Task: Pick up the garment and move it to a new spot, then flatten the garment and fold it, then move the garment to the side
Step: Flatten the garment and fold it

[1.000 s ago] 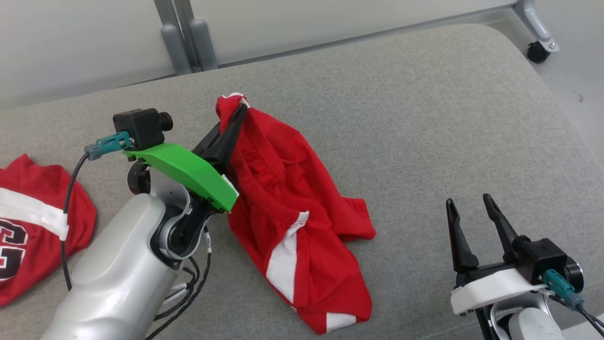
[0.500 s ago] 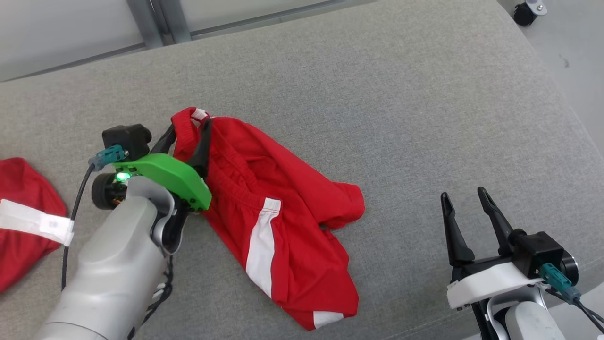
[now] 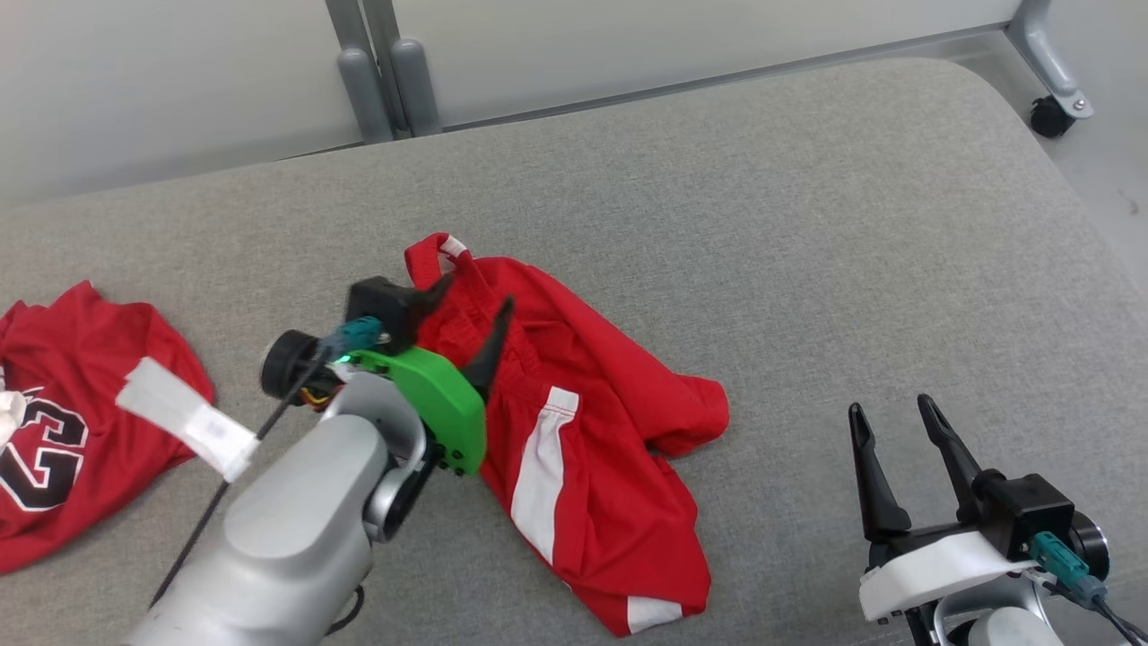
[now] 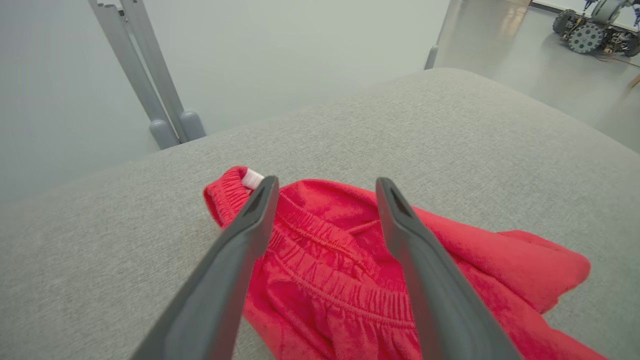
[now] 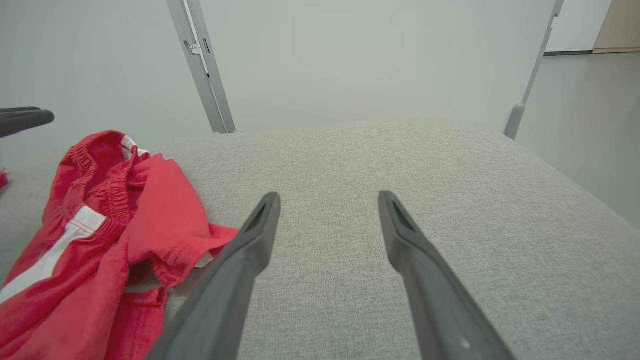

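Crumpled red cloth shorts (image 3: 583,449), white-striped, lain mid-frame on grey fabric surface (image 3: 807,224). Left hand (image 3: 476,292) spread over waistband (image 4: 325,260), nothing held; right hand (image 3: 890,405) spread, lower right. Judged light, limp; waistband corners best gripped.

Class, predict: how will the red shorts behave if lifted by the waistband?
Probably floppy: the red shorts lie crumpled in soft folds. Likely light, being thin cloth. The gathered waistband should stretch and bunch.
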Motion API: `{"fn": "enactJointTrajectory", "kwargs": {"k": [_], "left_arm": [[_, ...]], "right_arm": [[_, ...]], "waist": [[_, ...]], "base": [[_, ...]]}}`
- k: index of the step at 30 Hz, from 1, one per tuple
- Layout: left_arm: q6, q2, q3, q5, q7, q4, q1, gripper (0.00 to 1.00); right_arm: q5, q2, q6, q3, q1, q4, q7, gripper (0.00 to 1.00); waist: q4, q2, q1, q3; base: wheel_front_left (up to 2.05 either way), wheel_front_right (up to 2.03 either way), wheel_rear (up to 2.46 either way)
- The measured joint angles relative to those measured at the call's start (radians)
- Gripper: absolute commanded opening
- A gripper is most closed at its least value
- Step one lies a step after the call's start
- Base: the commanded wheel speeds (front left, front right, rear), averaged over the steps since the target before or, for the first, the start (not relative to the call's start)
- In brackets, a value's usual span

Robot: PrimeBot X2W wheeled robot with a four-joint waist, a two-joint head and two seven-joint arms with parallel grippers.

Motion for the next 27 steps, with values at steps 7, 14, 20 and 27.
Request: {"fn": "enactJointTrajectory", "kwargs": {"k": [7, 14, 20, 27], "left_arm": [[-0.002, -0.018, -0.129, 0.041, 0.203, -0.162, 0.018, 1.0], [-0.057, 0.028, -0.211, 0.088, 0.308, -0.134, -0.009, 1.0], [-0.114, 0.077, -0.286, 0.113, 0.398, -0.097, -0.042, 0.62], [-0.135, 0.086, -0.33, 0.165, 0.373, -0.124, -0.097, 1.0]], "right_arm": [[0.01, 0.0, 0.0, 0.024, -0.011, 0.001, 0.0, 1.0], [0.017, 0.0, 0.0, 0.012, -0.009, 0.008, 0.0, 1.0], [0.018, 0.0, 0.0, 0.013, -0.008, 0.011, 0.0, 1.0], [0.021, 0.0, 0.0, 0.017, -0.01, 0.014, 0.0, 1.0]], "waist": [[0.01, 0.0, 0.0, -0.003], [-0.02, 0.0, 0.0, 0.014], [-0.027, 0.0, 0.0, 0.019], [-0.025, 0.0, 0.0, 0.026]], "base": [[0.0, 0.0, 0.0], [0.0, 0.0, 0.0], [0.0, 0.0, 0.0], [0.0, 0.0, 0.0]]}}
